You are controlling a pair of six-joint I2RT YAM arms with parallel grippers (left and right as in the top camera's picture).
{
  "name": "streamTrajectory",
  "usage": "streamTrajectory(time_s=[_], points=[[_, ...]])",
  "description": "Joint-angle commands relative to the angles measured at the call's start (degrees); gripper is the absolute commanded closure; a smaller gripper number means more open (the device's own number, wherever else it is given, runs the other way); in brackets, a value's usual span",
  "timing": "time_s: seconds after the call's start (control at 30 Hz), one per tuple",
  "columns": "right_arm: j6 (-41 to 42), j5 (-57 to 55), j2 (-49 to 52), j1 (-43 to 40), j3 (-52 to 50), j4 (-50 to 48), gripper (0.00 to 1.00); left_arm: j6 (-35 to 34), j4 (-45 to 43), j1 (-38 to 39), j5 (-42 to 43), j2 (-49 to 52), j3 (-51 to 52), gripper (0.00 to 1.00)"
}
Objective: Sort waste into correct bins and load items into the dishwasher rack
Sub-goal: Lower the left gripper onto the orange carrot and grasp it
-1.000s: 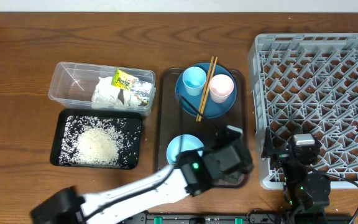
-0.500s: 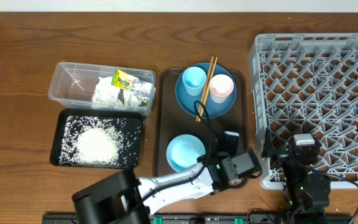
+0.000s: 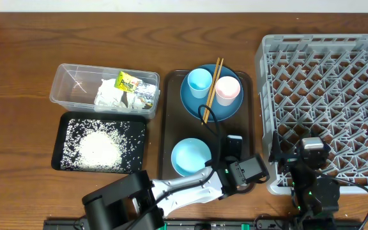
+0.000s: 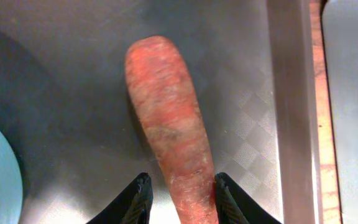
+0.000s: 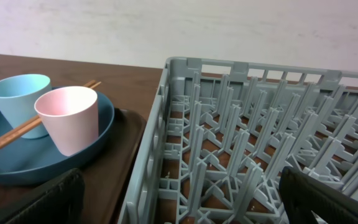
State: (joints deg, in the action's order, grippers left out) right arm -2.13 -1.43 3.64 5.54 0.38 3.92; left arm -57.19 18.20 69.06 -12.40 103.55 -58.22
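Note:
An orange carrot (image 4: 166,112) lies on the brown tray (image 4: 288,93), right of the light-blue bowl (image 3: 190,156). My left gripper (image 4: 182,177) is open and straddles the carrot's near end: the right finger touches it and a small gap shows at the left finger. In the overhead view the left gripper (image 3: 234,142) hides the carrot. My right gripper (image 5: 185,199) is open wide and empty over the front left corner of the grey rack (image 3: 337,83). The dark-blue plate (image 3: 193,105) carries the blue cup (image 3: 199,81), pink cup (image 3: 227,89) and chopsticks (image 3: 213,80).
The clear tub (image 3: 69,83) at the left holds the napkin (image 3: 110,96) and the yellow-green packet (image 3: 127,82). In front of it the black tray (image 3: 66,124) holds rice (image 3: 98,148). The rack's pegs (image 5: 229,68) stand close to the right gripper.
The left arm has come down, uncovering more of the bowl, while its gripper stays at the tray's right side. The right arm has not moved.

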Motion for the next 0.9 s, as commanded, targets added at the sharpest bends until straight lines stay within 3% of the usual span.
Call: streamTrajectory(time_s=[0.0,0.33,0.57,0.87], points=[[-0.26,-0.02,0.02,0.44,-0.07,0.2,0.01,-0.55,1.07,-0.11,-2.32,0.94,-0.83,0.64],[-0.26,-0.02,0.02,0.44,-0.07,0.2,0.01,-0.48,2.64,-0.13,-3.37,0.94,-0.83,0.64],[-0.26,-0.02,0.02,0.44,-0.07,0.2,0.01,4.87,-0.83,-0.13,-3.39,0.94,-0.83,0.64],[-0.26,-0.02,0.02,0.44,-0.07,0.2,0.01,6.21,-1.38,-0.39,-5.22,1.22,-0.83,0.64]])
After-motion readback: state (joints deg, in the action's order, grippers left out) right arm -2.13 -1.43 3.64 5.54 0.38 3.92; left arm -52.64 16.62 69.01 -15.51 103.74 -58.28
